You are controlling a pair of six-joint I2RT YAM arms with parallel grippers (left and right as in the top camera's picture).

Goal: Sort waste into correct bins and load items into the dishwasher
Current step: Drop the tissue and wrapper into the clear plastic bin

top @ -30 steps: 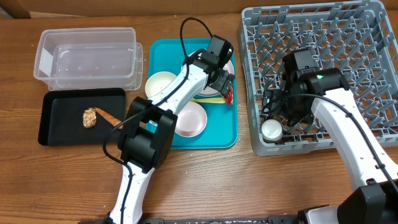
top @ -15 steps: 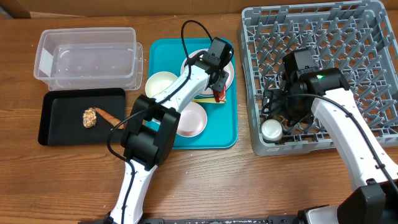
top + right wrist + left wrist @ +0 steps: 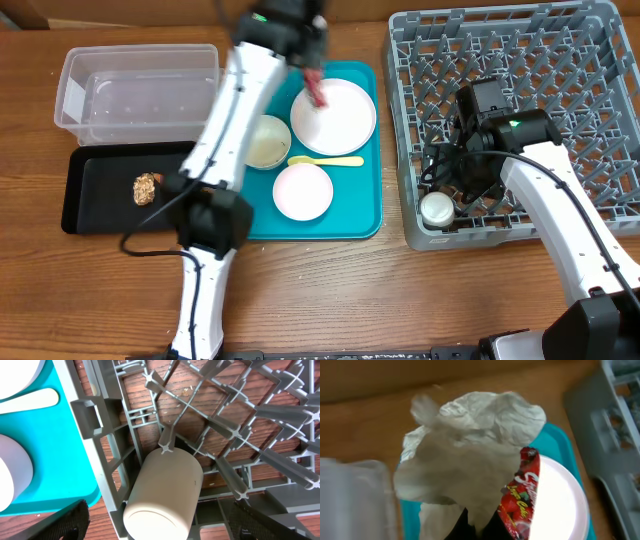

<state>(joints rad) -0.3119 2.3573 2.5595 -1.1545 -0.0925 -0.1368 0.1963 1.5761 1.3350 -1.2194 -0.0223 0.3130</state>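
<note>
My left gripper [image 3: 312, 74] [image 3: 480, 529] is shut on crumpled white paper [image 3: 470, 440] and a red foil wrapper [image 3: 317, 91] [image 3: 521, 494], held above the back of the teal tray. Below them lies the white plate [image 3: 340, 118] [image 3: 559, 500]. Two bowls [image 3: 303, 191] [image 3: 268, 142] and the yellow spoon [image 3: 326, 160] are on the tray. A brown food lump [image 3: 145, 188] sits in the black tray [image 3: 100, 205]. My right gripper [image 3: 452, 186] [image 3: 165, 527] stands open above the white cup [image 3: 437, 208] [image 3: 165, 495], which lies in the grey dish rack [image 3: 520, 60].
The clear tub [image 3: 140, 90] [image 3: 350, 500] stands behind the black tray, left of the teal tray [image 3: 350, 225]. The left arm stretches over the teal tray's left side. Bare wooden table runs along the front.
The left gripper shut on the wrapper and paper, lifted them off the plate and swung back and left. The plate now shows bare. The right arm has not moved.
</note>
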